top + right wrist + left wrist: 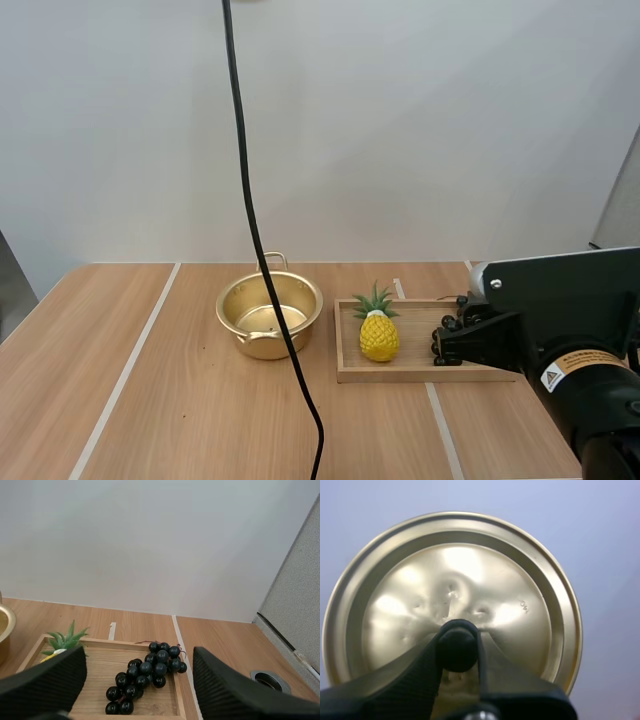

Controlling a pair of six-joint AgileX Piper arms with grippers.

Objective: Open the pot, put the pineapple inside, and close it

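Pineapple [379, 335] lay in the wooden tray [400, 372] beside the open pot [258, 346]; left jaws pinched the knob [456, 647] of the lid [470, 575], right jaws spread near the grapes [145, 675].

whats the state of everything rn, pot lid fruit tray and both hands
pot: open, empty, standing on the table
lid: off the pot, held by its knob
left hand: shut on the lid's knob
pineapple: in the wooden tray, not held
grapes: lying in the tray, not held
right hand: open over the tray, holding nothing
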